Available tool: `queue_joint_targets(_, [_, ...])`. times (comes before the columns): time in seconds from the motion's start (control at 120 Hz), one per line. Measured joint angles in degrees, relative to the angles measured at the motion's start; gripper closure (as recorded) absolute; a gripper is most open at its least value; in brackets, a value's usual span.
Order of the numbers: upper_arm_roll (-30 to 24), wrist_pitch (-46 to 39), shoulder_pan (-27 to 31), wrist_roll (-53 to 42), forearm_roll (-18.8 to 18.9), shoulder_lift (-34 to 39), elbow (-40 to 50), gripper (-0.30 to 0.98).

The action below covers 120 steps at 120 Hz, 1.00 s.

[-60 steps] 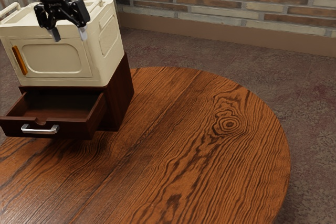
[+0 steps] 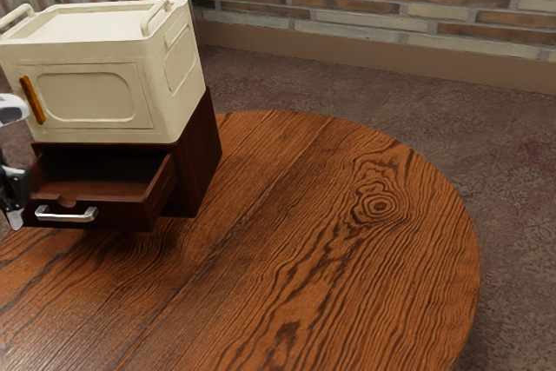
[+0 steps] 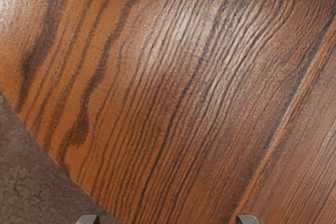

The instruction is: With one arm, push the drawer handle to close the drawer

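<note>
one drawer [image 2: 126,216] juts open, a cream box [image 2: 91,97] above it. my claw [image 2: 15,217], fingers parted, hangs near the drawer's handle [image 2: 66,216].

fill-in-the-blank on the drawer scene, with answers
The drawer is not shut but ____.
The silver handle is on the drawer's ____.
The cream box sits ____ the dark cabinet.
The gripper is at the exterior view's ____ edge.

Missing words: open; front; on top of; left
</note>
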<state>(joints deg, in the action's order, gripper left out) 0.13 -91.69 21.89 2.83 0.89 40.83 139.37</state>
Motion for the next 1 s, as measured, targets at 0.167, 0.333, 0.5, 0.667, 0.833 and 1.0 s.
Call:
queue_joint_targets(0.167, [0.08, -7.07, 0.42, 0.04, 2.16, 2.08, 6.66, 0.59])
queue_joint_targets(0.333, [-0.01, -13.0, 0.43, 0.18, 2.41, -0.22, 9.91, 0.67])
queue_joint_targets(0.5, [-0.13, -20.0, 0.43, 0.3, 2.25, -6.98, 9.47, 0.71])
queue_joint_targets(0.667, [-0.19, -27.81, 0.43, 0.4, 2.2, -11.67, 8.39, 0.71])
queue_joint_targets(0.833, [0.02, -33.54, 0.49, 0.49, 2.16, -16.05, 6.9, 0.71])
queue_joint_targets(1.0, [1.03, -37.59, 0.52, 0.54, 2.07, -19.91, 5.87, 0.72])
